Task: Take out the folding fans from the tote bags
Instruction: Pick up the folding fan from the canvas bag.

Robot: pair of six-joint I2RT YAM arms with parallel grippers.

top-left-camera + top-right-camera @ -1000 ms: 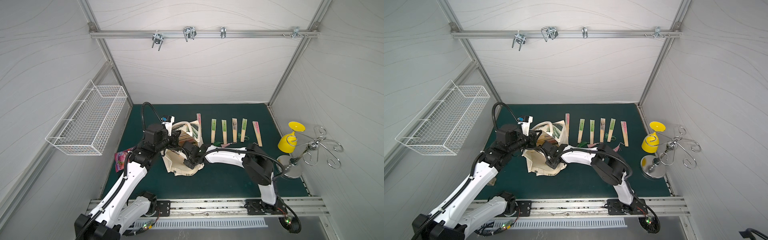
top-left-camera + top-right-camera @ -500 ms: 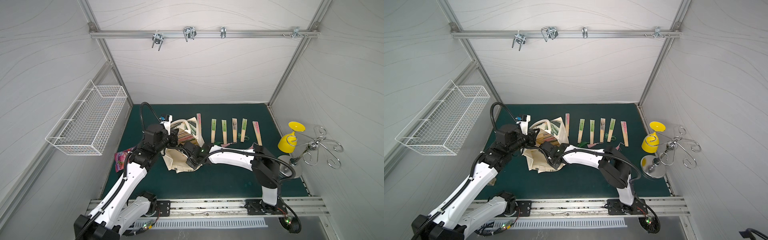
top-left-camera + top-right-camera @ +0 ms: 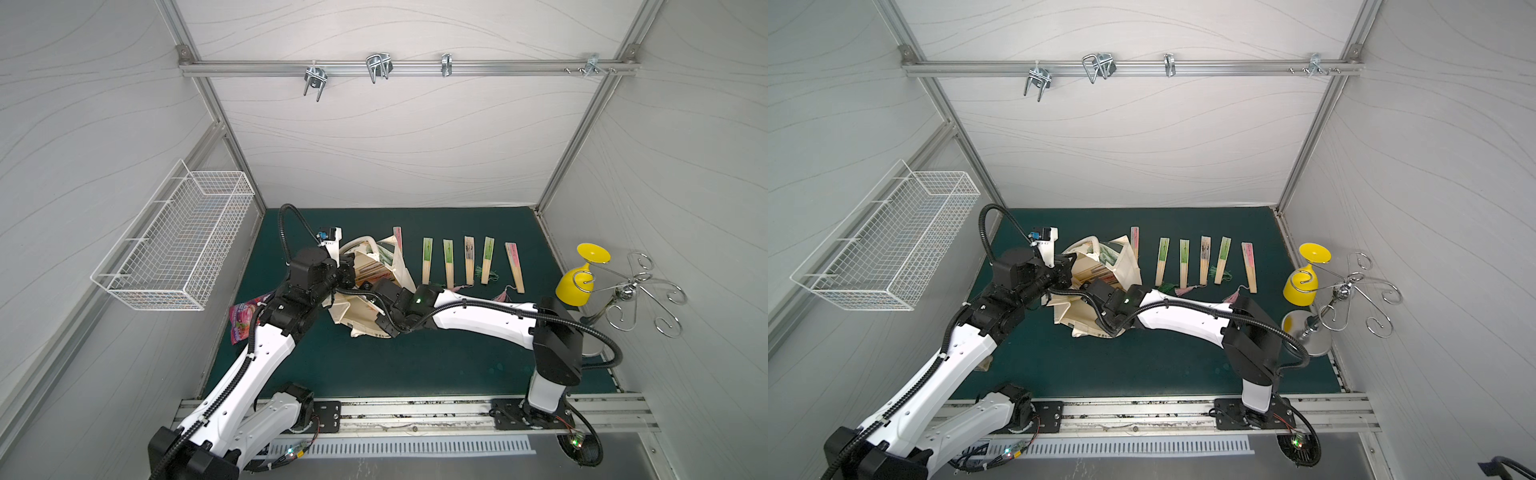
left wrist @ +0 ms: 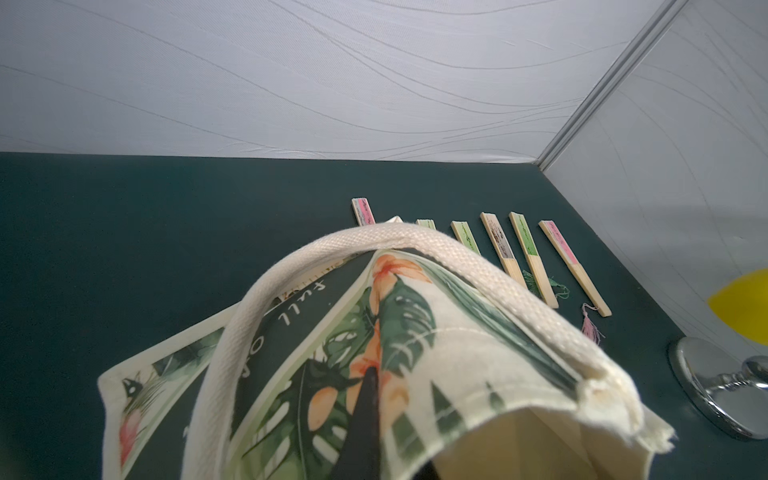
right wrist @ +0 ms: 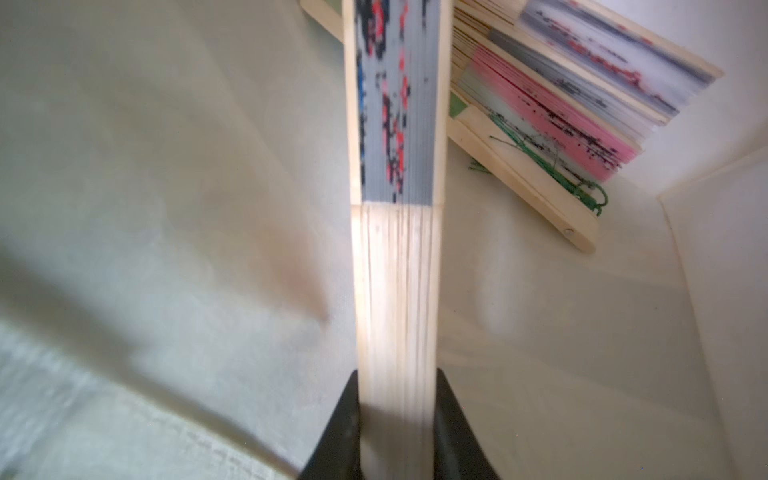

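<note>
Dark green matting covers the bench [image 3: 374, 365], with white panels on three sides. Nearest me, left of the bench's middle, my left pincer [image 4: 372, 395] is clamped on the rim of the tote bag [image 3: 357, 320]. One black finger lies on the leaf-printed side, and the cloth is pinched beneath it. Compared with a second ago, the bag's mouth stands higher and more open, and my right elbow has swung out toward the right edge.

Inside the bag, my right pincer [image 5: 397, 399] grips a fan [image 5: 397, 270] by its bamboo ribs. The jaws are tight on both sides, and the grey, black-and-red paper end points deeper in. Beyond it a pile of fans [image 5: 557, 112] leans in the bag's corner — pink, grey, one with a green tassel.

Further off, toward the far edge, six fans [image 3: 468, 259] lie in a row on the mat.

I judge this to be the pull-out of the seventh. The raised mouth should let it slide free without snagging — and several more are left in the bag.
</note>
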